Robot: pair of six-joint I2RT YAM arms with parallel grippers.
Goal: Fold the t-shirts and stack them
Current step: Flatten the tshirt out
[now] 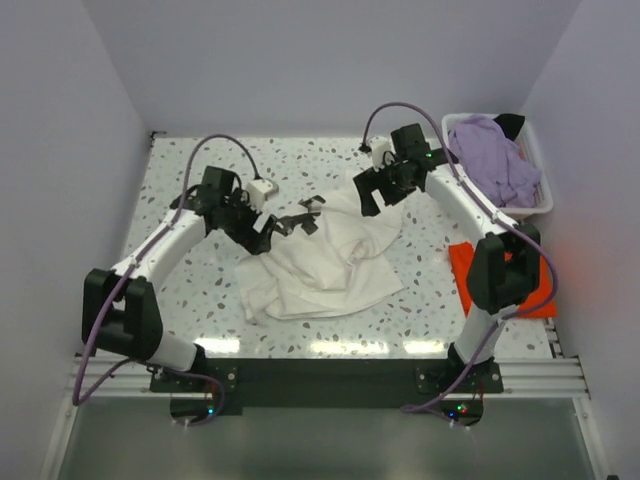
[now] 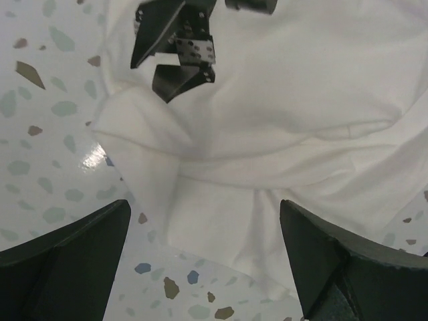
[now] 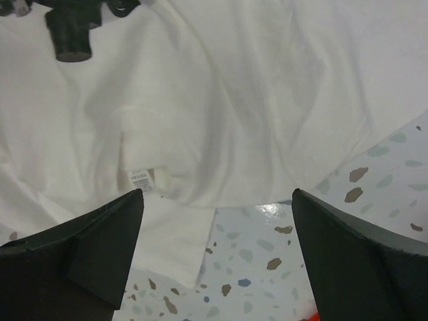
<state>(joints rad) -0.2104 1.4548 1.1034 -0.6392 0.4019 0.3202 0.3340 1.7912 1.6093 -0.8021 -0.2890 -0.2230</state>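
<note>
A large cream-white t-shirt [image 1: 330, 258] lies crumpled in the middle of the speckled table. My left gripper [image 1: 300, 217] is open and empty over its upper left edge; the left wrist view shows the cloth [image 2: 287, 107] between and beyond the open fingers [image 2: 67, 261]. My right gripper [image 1: 370, 196] is open and empty over the shirt's upper right edge; the right wrist view shows the cloth [image 3: 234, 100] and its neck label [image 3: 140, 179]. An orange-red t-shirt [image 1: 462, 268] lies flat at the right, partly hidden by the right arm. A lavender t-shirt [image 1: 495, 165] is bunched in the basket.
A white plastic basket [image 1: 540, 205] stands at the back right corner and also holds a dark item [image 1: 510, 124]. Walls close the table at the left, back and right. The black print on the cream-white t-shirt shows at the top of the left wrist view.
</note>
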